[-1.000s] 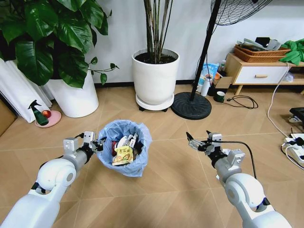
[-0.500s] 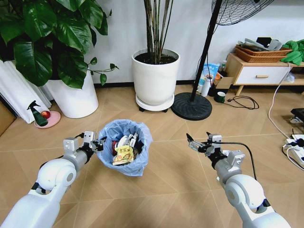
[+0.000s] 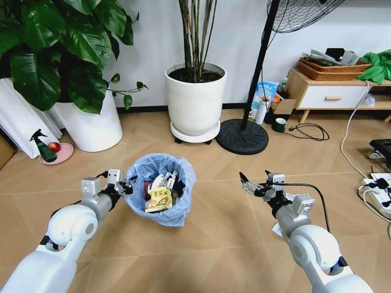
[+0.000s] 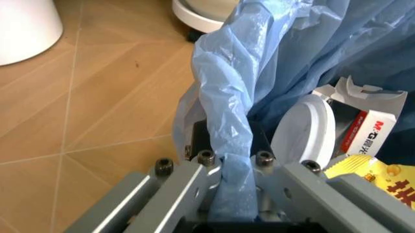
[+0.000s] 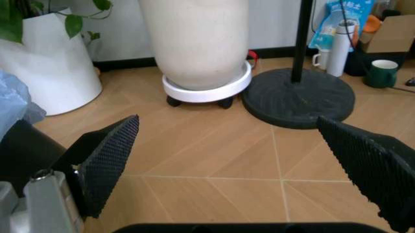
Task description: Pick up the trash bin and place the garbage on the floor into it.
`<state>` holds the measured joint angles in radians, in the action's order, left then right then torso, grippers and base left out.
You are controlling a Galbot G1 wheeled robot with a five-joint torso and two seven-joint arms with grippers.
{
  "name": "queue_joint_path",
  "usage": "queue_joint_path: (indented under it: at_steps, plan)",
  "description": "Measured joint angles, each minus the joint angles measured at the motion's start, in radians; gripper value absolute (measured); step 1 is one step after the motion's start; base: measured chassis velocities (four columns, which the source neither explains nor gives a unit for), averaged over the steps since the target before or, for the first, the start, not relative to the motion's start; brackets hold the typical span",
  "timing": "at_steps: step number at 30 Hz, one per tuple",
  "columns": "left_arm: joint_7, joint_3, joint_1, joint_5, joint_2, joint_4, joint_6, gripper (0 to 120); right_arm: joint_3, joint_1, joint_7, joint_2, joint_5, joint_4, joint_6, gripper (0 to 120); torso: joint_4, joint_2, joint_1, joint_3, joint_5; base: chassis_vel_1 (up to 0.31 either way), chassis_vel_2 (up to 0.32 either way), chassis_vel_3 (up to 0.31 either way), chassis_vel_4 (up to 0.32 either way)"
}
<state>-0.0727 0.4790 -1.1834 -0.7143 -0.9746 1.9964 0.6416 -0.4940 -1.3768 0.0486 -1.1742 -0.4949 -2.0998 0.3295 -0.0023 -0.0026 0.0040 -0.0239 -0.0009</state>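
The trash bin, a small dark tub lined with a crinkled light-blue bag, hangs at my left gripper, which is shut on its near rim and the folded bag. Garbage lies inside it: a yellow wrapper, a white round lid and a red-and-white box. My right gripper is held open and empty over the chevron floor to the right of the bin, its fingers spread wide. A small white scrap lies beside my right forearm.
Two big white plant pots stand at the wall behind the bin. A fan's black base sits right of them, with a mug and bottle near it. Cables and a power strip lie at the far right.
The whole picture has slid slightly left, so the camera has moved. Both arms and the held bin keep their places in the view.
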Motion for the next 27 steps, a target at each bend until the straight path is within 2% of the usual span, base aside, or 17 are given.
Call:
queue_joint_path:
  at_steps: [27]
  plan:
    - [-0.001, -0.005, -0.014, 0.003, -0.004, 0.012, -0.001, 0, -0.001, -0.016, -0.003, -0.006, 0.002, 0.001, -0.002, 100, 0.0001, 0.0, 0.0, 0.0, 0.0, -0.11, -0.111, 0.115, 0.116]
